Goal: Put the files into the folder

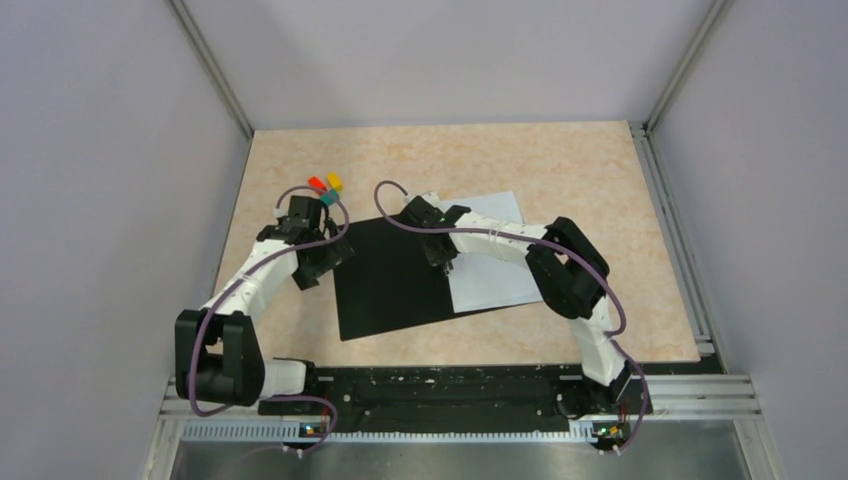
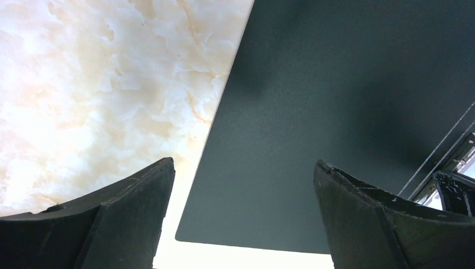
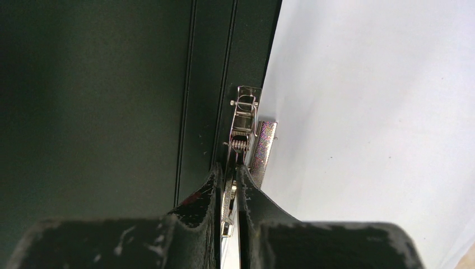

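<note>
We are looking at the folder [image 1: 385,280] lying open and flat on the table [image 1: 600,180], showing us its plain black inside. The files [image 1: 490,285] are lying on the folder's right half as white sheets, their left edge running along its spine. The right claw [image 3: 228,171] is pinching its two fingers tight on the metal clip [image 3: 241,129] at that spine. The left claw [image 2: 243,163] is hanging over the folder's left edge with its fingers spread wide, gripping nothing. Small red, yellow and green pieces [image 1: 327,188] are sitting just beyond the folder's far left corner, beside the left arm. The right arm is reaching across the sheets and hiding part of them. Bare table is showing left of the folder and beyond its far edge.
</note>
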You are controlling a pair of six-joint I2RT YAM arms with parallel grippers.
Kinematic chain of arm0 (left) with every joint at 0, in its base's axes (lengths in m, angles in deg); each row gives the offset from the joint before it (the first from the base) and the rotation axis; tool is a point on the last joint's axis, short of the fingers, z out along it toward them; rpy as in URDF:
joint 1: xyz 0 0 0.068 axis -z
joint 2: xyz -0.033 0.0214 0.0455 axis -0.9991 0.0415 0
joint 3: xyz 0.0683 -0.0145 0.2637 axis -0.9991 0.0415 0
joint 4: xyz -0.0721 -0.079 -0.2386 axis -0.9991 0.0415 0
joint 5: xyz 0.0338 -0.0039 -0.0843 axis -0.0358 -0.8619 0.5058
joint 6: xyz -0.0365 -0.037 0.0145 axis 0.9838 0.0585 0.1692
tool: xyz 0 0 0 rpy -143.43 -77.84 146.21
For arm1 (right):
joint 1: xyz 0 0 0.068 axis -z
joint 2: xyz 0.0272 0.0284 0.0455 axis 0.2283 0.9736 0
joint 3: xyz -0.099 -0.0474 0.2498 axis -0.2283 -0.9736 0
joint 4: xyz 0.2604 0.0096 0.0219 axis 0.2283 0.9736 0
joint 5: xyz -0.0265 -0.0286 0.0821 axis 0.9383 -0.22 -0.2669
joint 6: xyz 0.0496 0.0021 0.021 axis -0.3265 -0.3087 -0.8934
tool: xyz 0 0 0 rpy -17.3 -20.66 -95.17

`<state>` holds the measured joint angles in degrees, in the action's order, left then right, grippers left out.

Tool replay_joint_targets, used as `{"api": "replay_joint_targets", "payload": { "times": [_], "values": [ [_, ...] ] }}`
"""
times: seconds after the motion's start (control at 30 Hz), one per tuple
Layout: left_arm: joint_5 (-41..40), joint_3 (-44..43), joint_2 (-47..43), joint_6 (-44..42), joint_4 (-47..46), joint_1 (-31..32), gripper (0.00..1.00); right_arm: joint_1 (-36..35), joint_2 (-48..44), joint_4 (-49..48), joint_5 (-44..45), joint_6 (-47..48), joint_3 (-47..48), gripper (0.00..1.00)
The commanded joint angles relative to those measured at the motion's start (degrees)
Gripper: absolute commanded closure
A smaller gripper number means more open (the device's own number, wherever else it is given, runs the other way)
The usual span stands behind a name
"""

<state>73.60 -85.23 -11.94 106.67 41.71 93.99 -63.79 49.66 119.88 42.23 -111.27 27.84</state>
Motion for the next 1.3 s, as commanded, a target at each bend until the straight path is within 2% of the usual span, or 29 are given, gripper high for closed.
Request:
{"api": "replay_joint_targets", "payload": {
  "times": [0.0,0.43,0.77,0.93,1.27],
  "values": [
    [4.5,0.7,0.6,-2.0,-2.7,-1.3,0.02,2.3,-3.7,-1.5,-4.9,-0.2,-3.0,1.00],
    [13.1,0.1,5.4,-5.4,-4.8,-3.6,0.01,8.5,-14.4,-4.5,-15.0,1.1,-7.8,1.00],
    [22.7,0.5,8.3,-5.4,-9.7,-3.6,0.01,10.4,-17.2,-5.2,-18.5,1.7,-9.8,1.00],
    [28.0,0.8,6.2,-4.1,-12.5,-3.6,0.01,11.0,-17.6,-5.7,-18.8,1.9,-10.8,1.00],
    [41.6,1.0,-3.6,-0.4,-17.9,-3.6,0.01,11.0,-14.8,-9.4,-21.9,0.0,-12.8,1.00]
  ]
}}
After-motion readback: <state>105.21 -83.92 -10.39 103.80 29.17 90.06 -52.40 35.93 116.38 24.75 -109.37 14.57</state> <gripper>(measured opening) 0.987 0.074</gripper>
